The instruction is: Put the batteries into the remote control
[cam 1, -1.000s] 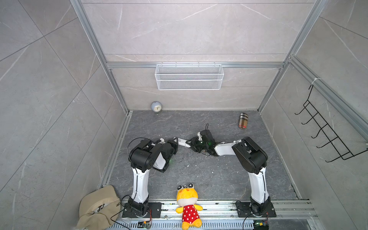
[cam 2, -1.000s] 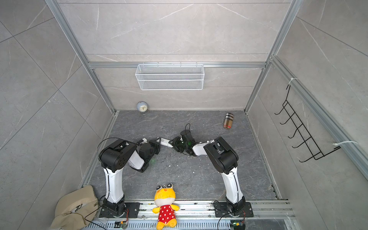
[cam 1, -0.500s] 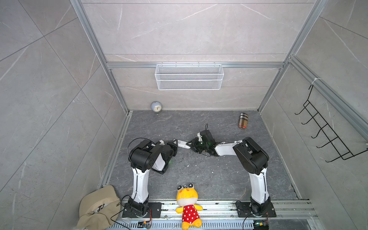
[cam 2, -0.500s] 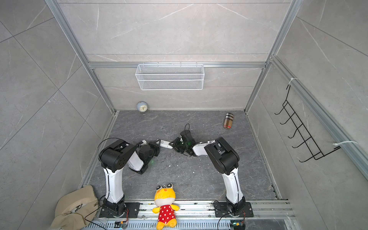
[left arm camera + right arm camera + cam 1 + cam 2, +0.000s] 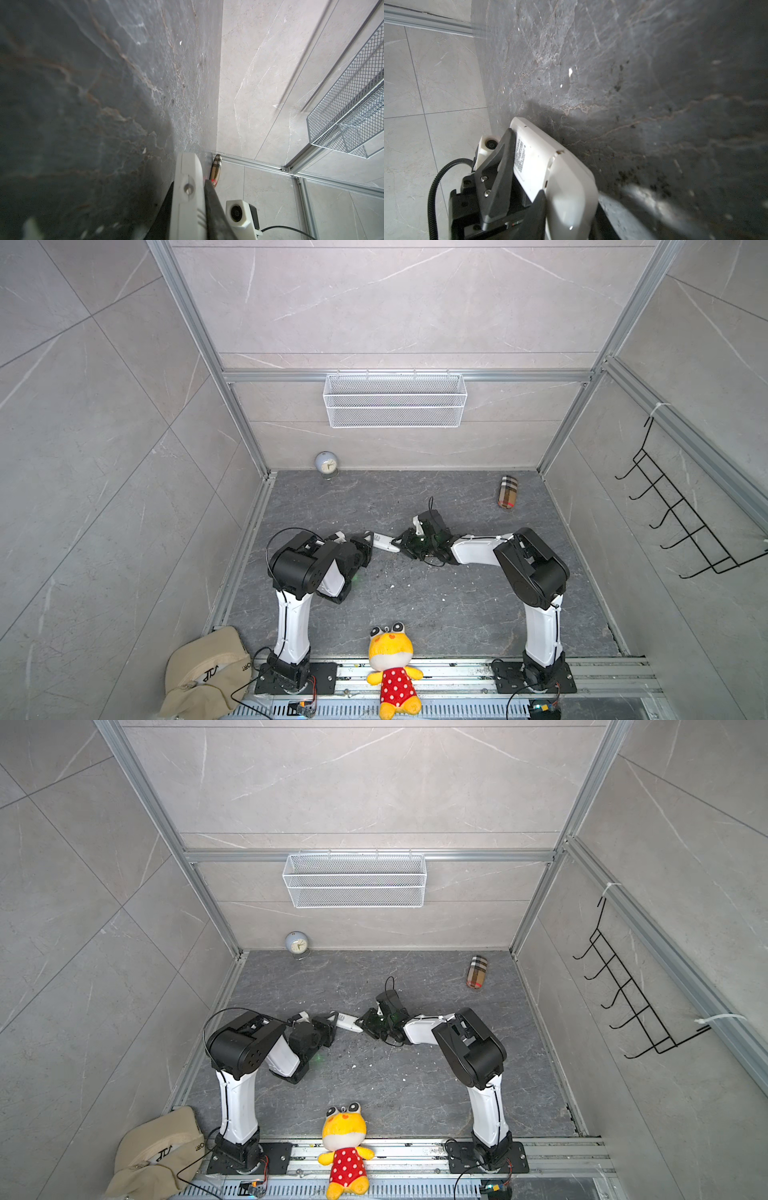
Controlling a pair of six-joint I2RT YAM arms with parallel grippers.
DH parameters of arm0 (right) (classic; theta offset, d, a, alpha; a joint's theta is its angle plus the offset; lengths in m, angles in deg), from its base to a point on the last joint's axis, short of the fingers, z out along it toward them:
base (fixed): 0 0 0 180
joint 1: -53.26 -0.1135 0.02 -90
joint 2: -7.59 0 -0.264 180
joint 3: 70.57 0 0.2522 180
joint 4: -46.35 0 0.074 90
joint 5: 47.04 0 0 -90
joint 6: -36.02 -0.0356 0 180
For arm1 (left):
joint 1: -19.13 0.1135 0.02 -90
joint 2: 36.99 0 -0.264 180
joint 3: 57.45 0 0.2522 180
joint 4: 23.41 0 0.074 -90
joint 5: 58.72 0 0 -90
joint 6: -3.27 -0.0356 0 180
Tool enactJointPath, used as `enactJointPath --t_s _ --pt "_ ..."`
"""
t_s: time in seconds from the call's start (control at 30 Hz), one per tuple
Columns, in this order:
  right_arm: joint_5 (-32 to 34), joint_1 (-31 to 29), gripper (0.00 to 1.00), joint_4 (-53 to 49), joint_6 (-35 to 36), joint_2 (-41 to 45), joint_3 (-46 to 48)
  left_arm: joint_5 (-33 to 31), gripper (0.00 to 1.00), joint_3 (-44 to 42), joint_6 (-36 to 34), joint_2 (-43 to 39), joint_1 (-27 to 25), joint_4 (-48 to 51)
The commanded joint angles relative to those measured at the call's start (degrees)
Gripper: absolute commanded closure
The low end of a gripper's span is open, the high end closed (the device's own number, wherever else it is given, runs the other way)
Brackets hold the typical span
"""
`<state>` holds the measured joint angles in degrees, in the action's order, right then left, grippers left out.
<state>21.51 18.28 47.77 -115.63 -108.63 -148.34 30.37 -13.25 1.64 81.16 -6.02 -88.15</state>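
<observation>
1. The remote control: slim and white. In both top views you have it near the middle of the dark grey surface, stretched lengthwise between your two tools. You cannot tell whether it touches the surface.

2. Your left tool: closed on one end of the remote control. In the left wrist view its dark fingers clamp the two broad faces, with the remote edge-on between them.

3. Your right tool: at the opposite end. In the right wrist view the plain white back, bearing a printed label, runs out from between its fingers. One dark finger lies against the remote; the other is a blur. The jaws stand about the remote's width apart, and you cannot tell whether they press on it.

4. Other items, all well apart from the tools:
- plaid pouch, lying near the back right corner of the surface
- clock, at the back wall
- wire basket, hung on the back wall
- hook rack, on the right wall
- plush toy, on the front rail
- cap, at the front left
</observation>
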Motion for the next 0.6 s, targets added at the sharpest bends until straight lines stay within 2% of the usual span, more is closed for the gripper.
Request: enactJointPath --t_s 0.0,0.23,0.57 --pt "6.0 0.2 0.70 -8.9 7.2 -0.1 1.6 -1.2 1.00 0.0 -8.7 -2.9 1.3 -2.5" --pt "8.0 0.2 0.72 -12.4 9.4 1.1 1.1 0.0 1.00 -0.7 -10.2 -2.7 1.3 -2.3" --pt "9.7 0.1 0.69 -18.5 12.0 2.2 -1.1 0.0 1.00 -0.5 -9.8 -2.9 1.5 -2.5"
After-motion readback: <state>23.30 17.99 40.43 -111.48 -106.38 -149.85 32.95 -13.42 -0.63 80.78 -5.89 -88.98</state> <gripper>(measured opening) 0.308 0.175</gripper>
